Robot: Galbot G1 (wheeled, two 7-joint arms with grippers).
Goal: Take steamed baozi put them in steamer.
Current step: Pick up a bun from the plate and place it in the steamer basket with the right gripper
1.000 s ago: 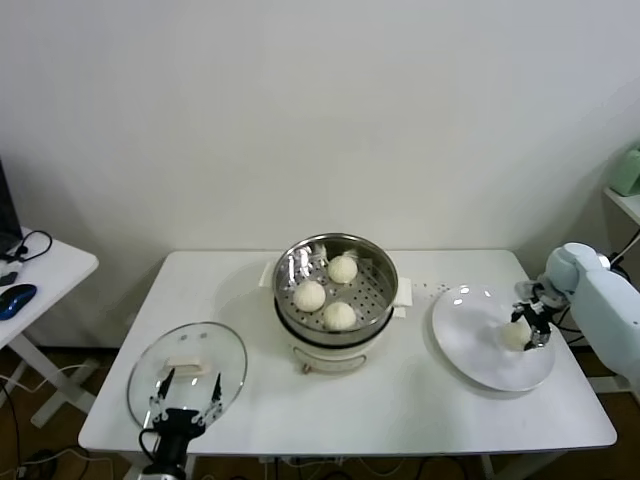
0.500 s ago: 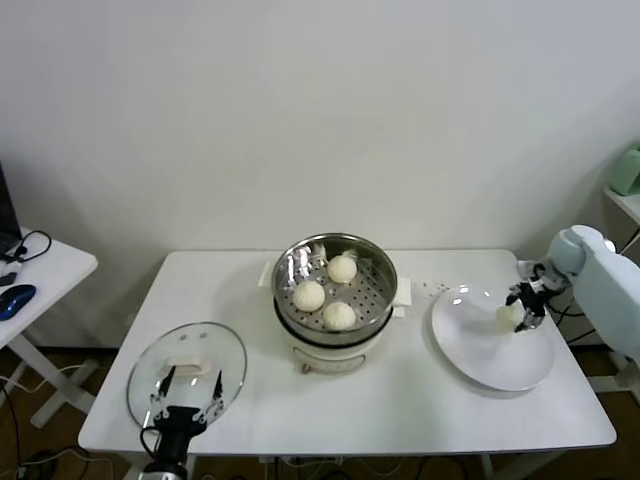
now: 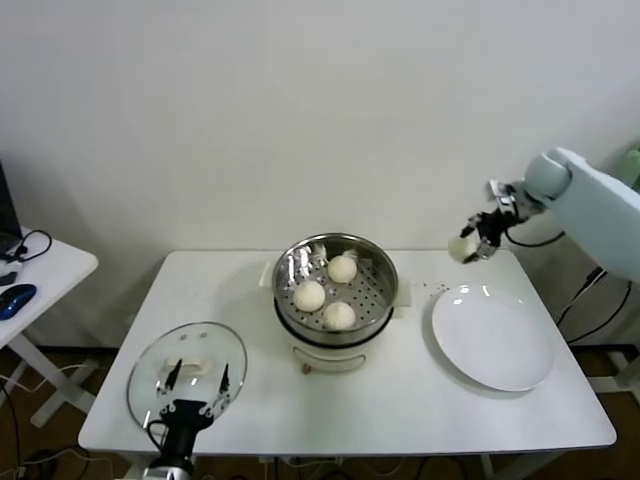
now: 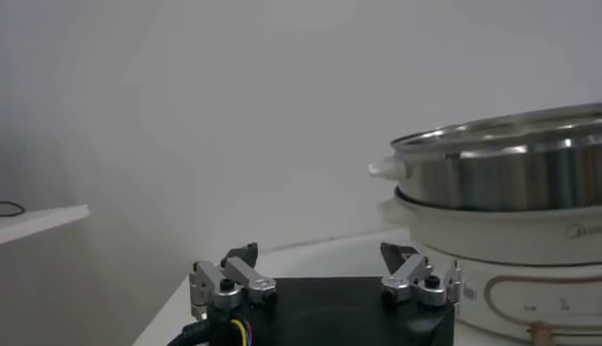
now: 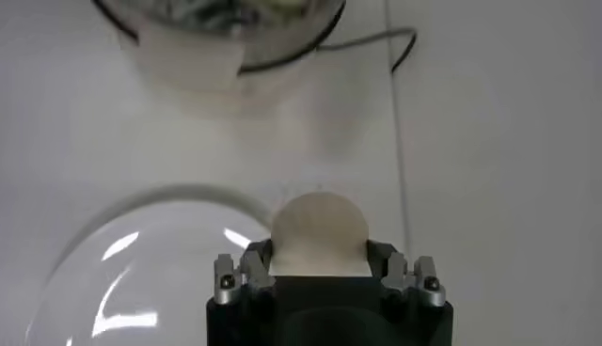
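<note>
My right gripper [image 3: 473,244] is shut on a cream-white baozi [image 3: 462,248] and holds it in the air above the table's far right, between the steamer [image 3: 336,290] and the white plate [image 3: 492,337]. In the right wrist view the baozi [image 5: 319,234] sits between the jaws of my right gripper [image 5: 319,256]. Three baozi [image 3: 309,295] [image 3: 343,268] [image 3: 339,315] lie in the steel steamer on its perforated tray. My left gripper [image 3: 193,385] is open and empty low at the front left, over the glass lid [image 3: 187,371]; it also shows in the left wrist view [image 4: 320,265].
The plate lies bare at the table's right. The glass lid lies at the front left corner. A side table [image 3: 40,270] with a blue mouse stands to the left. The steamer's side [image 4: 508,212] fills the right of the left wrist view.
My right gripper has lifted the baozi off the white plate and carried it up and leftward toward the steamer. The left arm has stayed in place.
</note>
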